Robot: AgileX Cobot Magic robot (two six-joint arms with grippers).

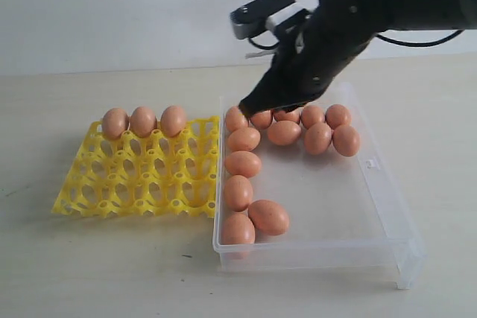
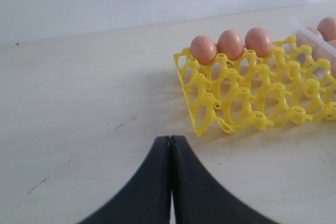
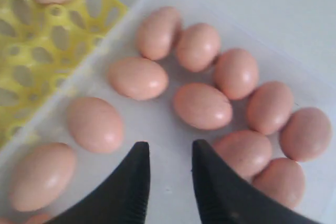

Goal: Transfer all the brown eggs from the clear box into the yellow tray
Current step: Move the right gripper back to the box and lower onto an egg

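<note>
The yellow tray [image 1: 141,176] lies left of the clear box [image 1: 350,214] and holds three brown eggs [image 1: 142,121] along its far row. Several more brown eggs [image 1: 284,132] lie loose in the box, some in a cluster at its far end, some in a line down its left wall. My right gripper [image 3: 169,148] hovers open over the far end of the box, nothing between its fingers, an egg [image 3: 202,105] just ahead of the tips. In the exterior view its tip [image 1: 244,106] hangs over the far-left eggs. My left gripper [image 2: 170,139] is shut and empty above the bare table, near the tray's corner [image 2: 202,129].
The pale table [image 1: 89,266] stretches around tray and box. A white wall [image 1: 112,13] stands behind. The right arm [image 1: 350,13] reaches in from the upper right, over the box's far end.
</note>
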